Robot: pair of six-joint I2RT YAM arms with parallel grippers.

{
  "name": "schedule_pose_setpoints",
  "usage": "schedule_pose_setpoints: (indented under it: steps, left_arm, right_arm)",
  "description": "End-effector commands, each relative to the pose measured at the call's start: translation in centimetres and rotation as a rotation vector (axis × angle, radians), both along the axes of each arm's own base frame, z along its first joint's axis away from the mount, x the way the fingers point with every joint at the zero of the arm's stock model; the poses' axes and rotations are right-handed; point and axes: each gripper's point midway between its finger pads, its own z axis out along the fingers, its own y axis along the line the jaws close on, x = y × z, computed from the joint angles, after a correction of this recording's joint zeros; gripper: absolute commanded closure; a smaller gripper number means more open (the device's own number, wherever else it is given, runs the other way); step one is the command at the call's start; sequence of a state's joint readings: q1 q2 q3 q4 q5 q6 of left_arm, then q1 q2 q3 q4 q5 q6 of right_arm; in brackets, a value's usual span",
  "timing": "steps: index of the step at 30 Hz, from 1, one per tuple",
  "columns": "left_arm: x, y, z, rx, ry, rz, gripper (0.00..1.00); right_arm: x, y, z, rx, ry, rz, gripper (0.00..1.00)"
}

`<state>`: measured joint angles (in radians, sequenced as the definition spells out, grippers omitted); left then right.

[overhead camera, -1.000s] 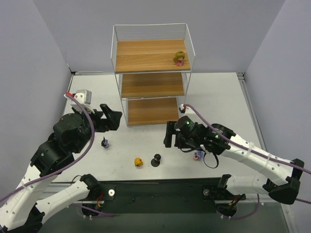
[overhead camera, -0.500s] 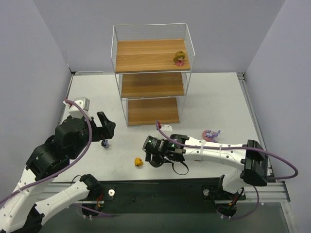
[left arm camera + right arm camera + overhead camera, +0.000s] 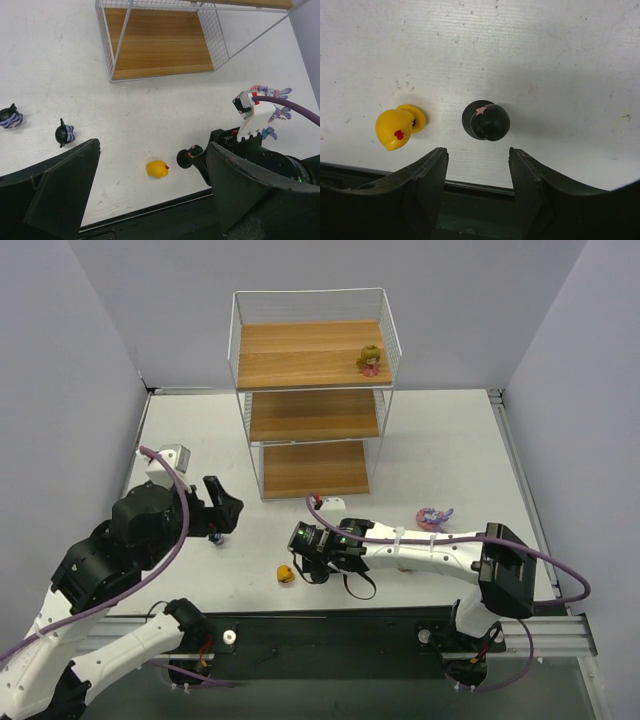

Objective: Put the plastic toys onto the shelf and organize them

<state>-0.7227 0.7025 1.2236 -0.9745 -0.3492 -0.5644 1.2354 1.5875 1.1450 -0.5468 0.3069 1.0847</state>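
One olive-pink doll point(image 3: 369, 361) stands by the right edge of the shelf's point(image 3: 300, 468) top board. Near the table's point(image 3: 450, 450) front edge, well apart from the shelf, I count one yellow doll point(image 3: 395, 129), one black doll point(image 3: 487, 121) and two dark blue-purple figures point(image 3: 65, 133). The right arm partly hides the purple-pink bunnies point(image 3: 281, 113), so I cannot count them. The right gripper point(image 3: 477, 155) hangs over the black doll, jaws apart. The left gripper point(image 3: 152, 145) is spread wide, holding nothing.
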Motion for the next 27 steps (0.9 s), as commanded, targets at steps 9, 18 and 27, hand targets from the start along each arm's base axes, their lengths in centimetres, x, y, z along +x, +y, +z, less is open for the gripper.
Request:
schedule_pose_setpoints:
  steps: [9,18,27]
  left_arm:
    - [-3.2,-8.0,-3.6,-0.064,0.004,-0.525,0.03]
    - [-4.9,-14.4,-8.6,-0.201,0.049,-0.861,0.03]
    - [-3.9,-18.2,-15.7,-0.075,0.194,-0.912,0.12]
  right_arm:
    - [0.9,-2.1,1.3,0.021,-0.063,-0.016,0.43]
    - [2.1,-11.8,7.0,0.081,-0.079,-0.244,0.32]
    - [3.6,-15.9,11.2,0.126,-0.119,-0.334,0.31]
